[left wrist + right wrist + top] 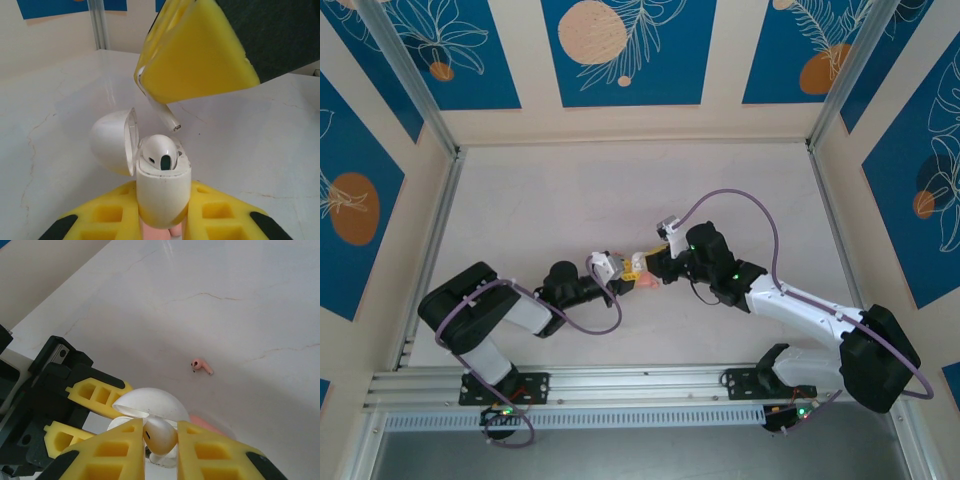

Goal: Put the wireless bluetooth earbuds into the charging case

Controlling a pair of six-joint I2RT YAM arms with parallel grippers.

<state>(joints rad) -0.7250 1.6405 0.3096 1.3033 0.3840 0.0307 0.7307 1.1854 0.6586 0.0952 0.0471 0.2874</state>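
Left gripper [164, 201] is clamped on the lower body of the white charging case [164, 182] and holds it upright at about the middle of the table [240, 300], slightly toward the near edge. The lid [112, 142] is swung open to one side and the seated earbud [161, 150] is already in its well. Right gripper [160, 432] is pinched on the second earbud [167, 114], stem down, just above the open case and not touching it; a small pink earbud-shaped piece [201, 366] lies loose on the table nearby.
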